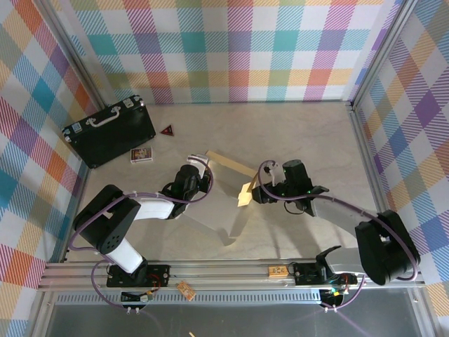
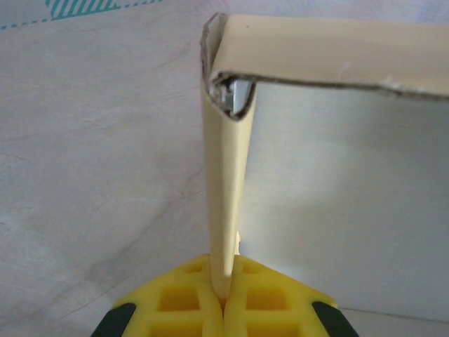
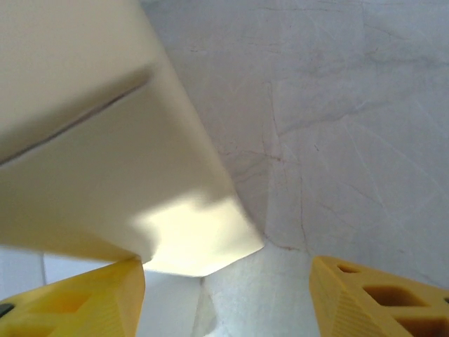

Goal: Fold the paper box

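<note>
The paper box (image 1: 226, 191) is a partly folded sheet of thin cardboard at the table's middle, white below, with a tan panel raised along its far edge. My left gripper (image 1: 198, 163) is shut on a tan flap (image 2: 226, 203) that stands on edge between its yellow fingers (image 2: 189, 302); a second tan panel (image 2: 330, 49) bends off it to the right. My right gripper (image 1: 254, 193) is open at the sheet's right end. A cream flap (image 3: 196, 242) hangs over its left finger (image 3: 77, 302); its right finger (image 3: 379, 295) stands apart over bare table.
A black hard case with a silver handle (image 1: 110, 131) lies at the back left. Beside it are a small card (image 1: 141, 155) and a dark triangle (image 1: 167, 129). Checked walls enclose the table on three sides. A metal rail (image 1: 231, 270) runs along the near edge.
</note>
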